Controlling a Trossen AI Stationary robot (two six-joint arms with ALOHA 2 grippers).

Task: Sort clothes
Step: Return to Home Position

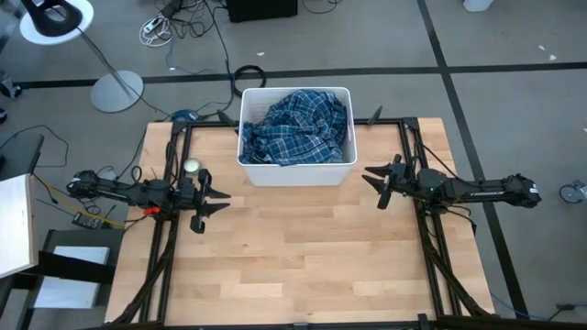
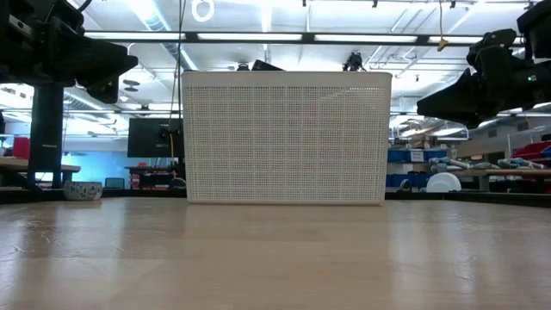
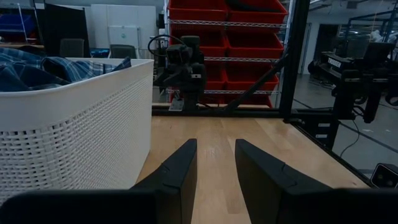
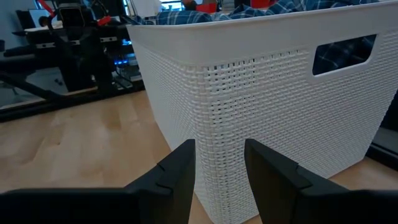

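A blue-and-white plaid shirt lies crumpled on top of the clothes inside a white woven plastic bin at the table's far middle; the plaid also shows over the rim and through the bin's handle slot. My left gripper hovers open at the table's left, fingers level, pointing toward the right edge. My right gripper hovers open at the right, level, pointing at the bin's right wall. Neither touches anything.
The bin stands on the wooden table top, whose near half is bare. Black frame rails run along the table's left and right sides. A lamp stand and cables lie on the floor beyond the far edge.
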